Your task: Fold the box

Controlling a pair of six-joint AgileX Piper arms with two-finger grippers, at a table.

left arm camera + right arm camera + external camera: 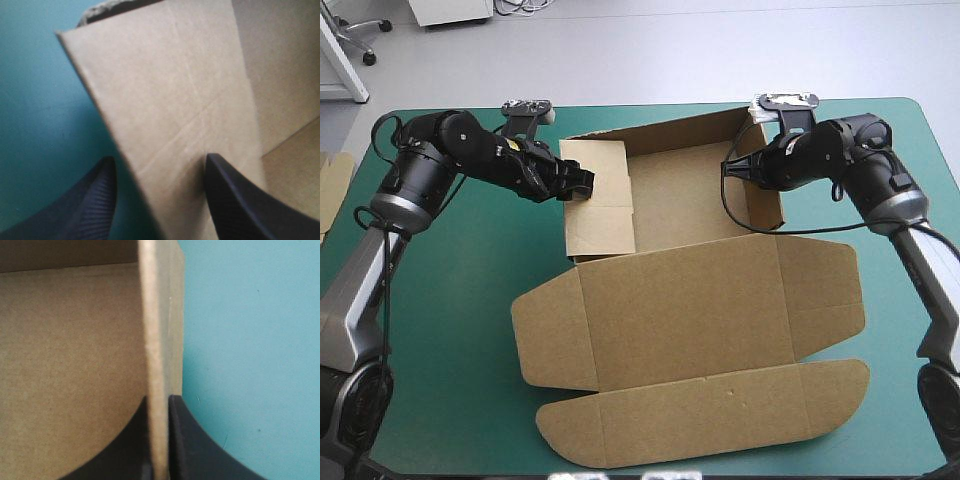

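The brown box (685, 295) lies mid-table as an open tray at the back, its lid spread flat toward the front edge. My left gripper (582, 183) is at the tray's left wall (600, 200), which leans inward. In the left wrist view that wall (175, 100) runs between the spread fingers of the open left gripper (159, 159). My right gripper (735, 168) is at the upright right wall (765, 205). Its fingers pinch the edge of the wall (159, 340), so the right gripper (159, 397) is shut on it.
The lid's rounded front flap (700, 420) reaches close to the table's near edge. More brown board (332, 180) shows at the table's left edge. Bare teal-green cover (450, 300) lies to the left of the box and beyond its right wall.
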